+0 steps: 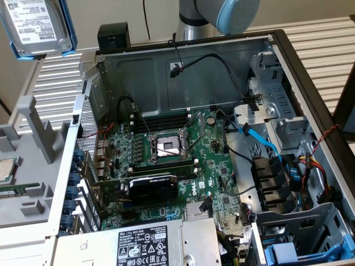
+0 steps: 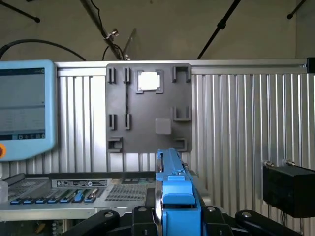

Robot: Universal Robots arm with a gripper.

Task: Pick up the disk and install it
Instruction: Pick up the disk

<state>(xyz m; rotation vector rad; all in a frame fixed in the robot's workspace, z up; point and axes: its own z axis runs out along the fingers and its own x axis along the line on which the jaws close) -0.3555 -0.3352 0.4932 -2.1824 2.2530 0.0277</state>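
One disk (image 1: 39,27), blue-framed, hangs raised at the exterior view's left, above one grey tray (image 1: 33,183) carrying one chip (image 1: 4,169), beside one open case (image 1: 310,66). The gripper (image 2: 177,216) stands half-closed, clamping the disk's edge between two fingers (image 2: 212,215).

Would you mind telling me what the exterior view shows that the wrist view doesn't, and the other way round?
Exterior view: inside the open computer case, the motherboard, its processor socket, the graphics card and the power supply. Wrist view: the gripper clamping the disk edge-on, and a blue-framed screen. Both: the disk in its blue carrier, held away from the case, and the grey tray with the chip.
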